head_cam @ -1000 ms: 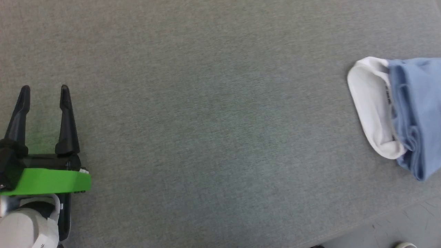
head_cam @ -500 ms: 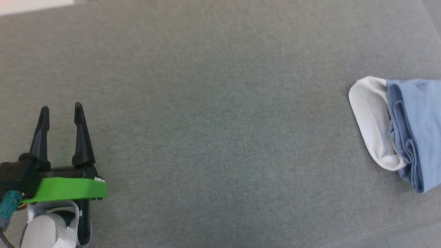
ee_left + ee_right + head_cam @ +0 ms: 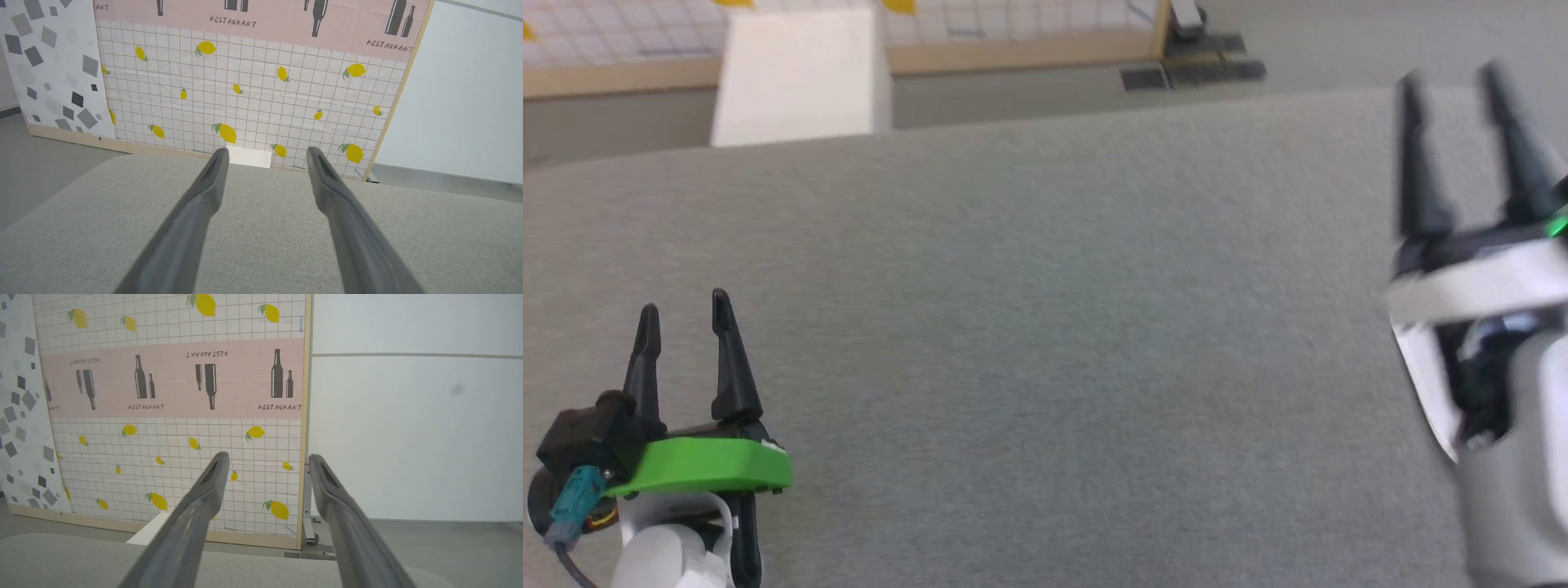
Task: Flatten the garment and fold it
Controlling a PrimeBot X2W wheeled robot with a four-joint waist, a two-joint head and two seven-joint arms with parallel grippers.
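Two splayed, empty: left end effector (image 3: 684, 300), right end effector (image 3: 1450, 72), over grey mat (image 3: 1045, 327).

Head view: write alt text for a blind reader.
Two open grippers reach over a grey fabric surface: the left gripper at lower left, the blurred right gripper at the right edge. A white box stands beyond it.

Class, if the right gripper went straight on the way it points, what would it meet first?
Nothing close: the right gripper points out over the grey surface. First in line seems the lemon-print wall panel, though depth is unclear.
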